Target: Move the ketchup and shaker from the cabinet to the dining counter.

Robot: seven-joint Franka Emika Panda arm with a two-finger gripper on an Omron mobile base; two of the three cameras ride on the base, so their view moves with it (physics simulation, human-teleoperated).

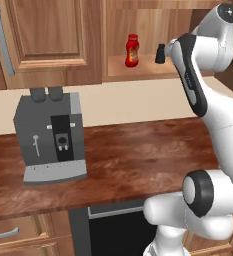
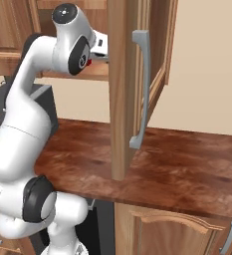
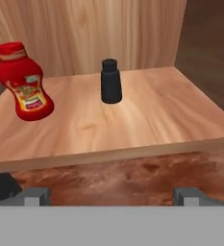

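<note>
Shaker [image 3: 111, 81]: upright, frame centre, straight ahead of gripper [image 3: 111, 194]
Ketchup [image 3: 26, 81]: upper left
Jaws: fully open, empty

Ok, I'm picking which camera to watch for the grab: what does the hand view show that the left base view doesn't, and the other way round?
Hand view alone: the gripper with its fingertips spread wide, open, short of the cabinet shelf, and the ketchup's label close up.

Left base view alone: the coffee machine on the wall counter, a closed cabinet door, and the arm reaching up to the shelf.

Both: the ketchup and the shaker standing upright and apart on the open cabinet shelf, ketchup to the left.
</note>
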